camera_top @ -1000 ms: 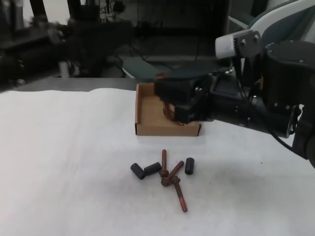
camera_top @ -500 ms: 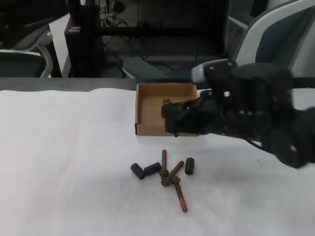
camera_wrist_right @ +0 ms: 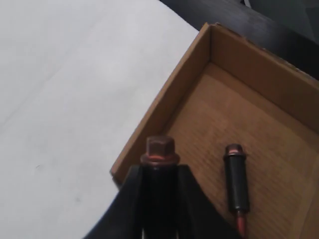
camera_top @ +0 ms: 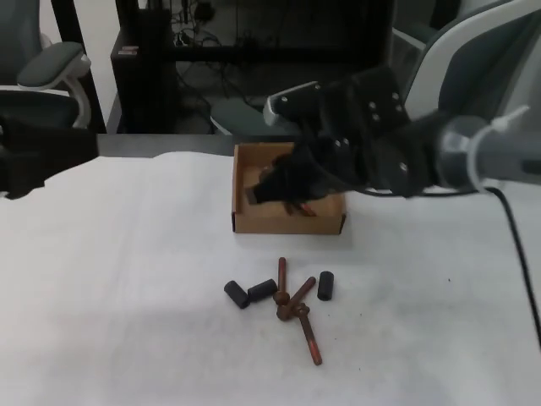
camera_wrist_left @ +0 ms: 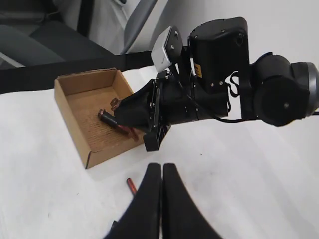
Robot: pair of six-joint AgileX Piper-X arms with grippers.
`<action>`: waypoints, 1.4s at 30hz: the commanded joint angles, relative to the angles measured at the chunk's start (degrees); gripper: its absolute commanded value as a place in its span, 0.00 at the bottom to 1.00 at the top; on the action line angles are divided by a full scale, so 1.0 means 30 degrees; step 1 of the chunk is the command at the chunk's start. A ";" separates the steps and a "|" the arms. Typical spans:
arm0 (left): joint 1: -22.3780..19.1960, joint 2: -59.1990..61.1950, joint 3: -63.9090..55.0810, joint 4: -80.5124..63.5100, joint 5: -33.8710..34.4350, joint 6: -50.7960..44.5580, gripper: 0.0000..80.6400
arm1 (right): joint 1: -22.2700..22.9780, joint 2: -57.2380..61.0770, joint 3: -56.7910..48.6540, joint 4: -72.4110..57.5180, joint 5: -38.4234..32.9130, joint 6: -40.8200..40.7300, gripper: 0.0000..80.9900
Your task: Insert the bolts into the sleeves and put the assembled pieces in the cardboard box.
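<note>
Bolt (camera_wrist_right: 159,149) held over the cardboard box (camera_wrist_right: 174,99)

The right gripper (camera_wrist_right: 158,175) was clamped on it just above the box, where one assembled piece (camera_wrist_right: 235,174) lay. The left gripper (camera_wrist_left: 162,172) hung empty, fingers pressed together. Loose bolts (camera_top: 297,313) and sleeves (camera_top: 261,290) lay on the cloth (camera_top: 127,296) nearby.

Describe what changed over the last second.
The right pincer, shut on a sleeved bolt, swung leftward from the cardboard box's front right corner to above its inside. The box, the loose bolts and the sleeves on the cloth stayed put.
</note>
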 commanded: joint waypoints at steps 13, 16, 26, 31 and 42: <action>0.0020 -0.0690 -0.0071 0.0606 0.0029 0.0297 0.01 | -0.1287 0.3907 -0.5144 0.2783 0.0445 -0.0208 0.01; 0.0020 -0.0690 -0.0071 0.0606 0.0943 0.0297 0.01 | -0.1415 0.4362 -0.5546 0.2783 0.0445 -0.0675 0.01; 0.0020 -0.0690 -0.0071 0.0606 0.1315 0.0297 0.01 | -0.1476 0.4810 -0.5835 0.2898 0.0137 -0.1805 0.08; 0.0020 -0.0690 -0.0071 0.0606 0.1315 0.0297 0.01 | -0.1339 0.4810 -0.6163 0.3360 0.0139 -0.2131 0.68; 0.0020 -0.0690 -0.0071 0.0606 0.1316 0.0297 0.05 | -0.1214 0.4456 -0.6197 0.4777 0.0013 -0.2060 0.86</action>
